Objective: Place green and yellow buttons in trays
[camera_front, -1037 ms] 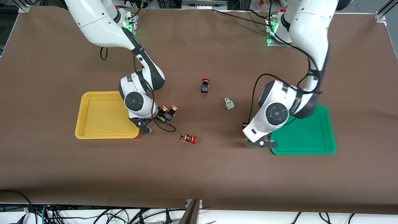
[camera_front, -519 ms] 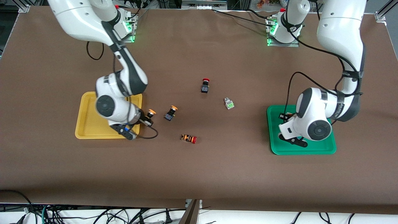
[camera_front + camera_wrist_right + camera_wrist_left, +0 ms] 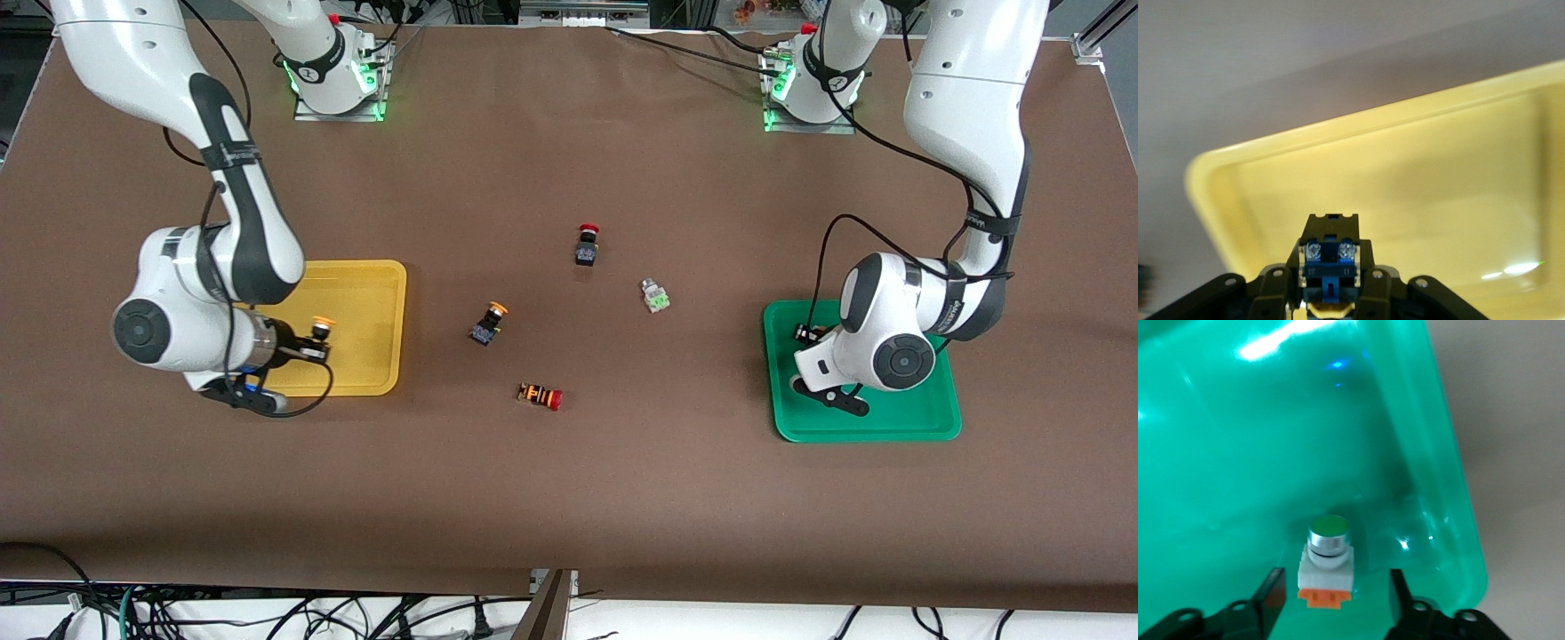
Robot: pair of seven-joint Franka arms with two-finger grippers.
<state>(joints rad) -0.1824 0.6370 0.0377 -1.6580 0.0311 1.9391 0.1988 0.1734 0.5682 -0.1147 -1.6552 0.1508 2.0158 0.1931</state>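
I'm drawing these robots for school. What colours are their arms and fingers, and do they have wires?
Both arms are glossy white with rounded, tube-like segments and dark grey-black joints. Each wrist ends in a round dark disc. Thin black cables loop loosely beside the forearms. The left gripper and right gripper have black fingers with small screw holes. Green lights glow at the bases.

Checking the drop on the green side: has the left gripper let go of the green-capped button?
Yes: in the left wrist view the green-capped button sits in the green tray with gaps to both fingers of the left gripper.
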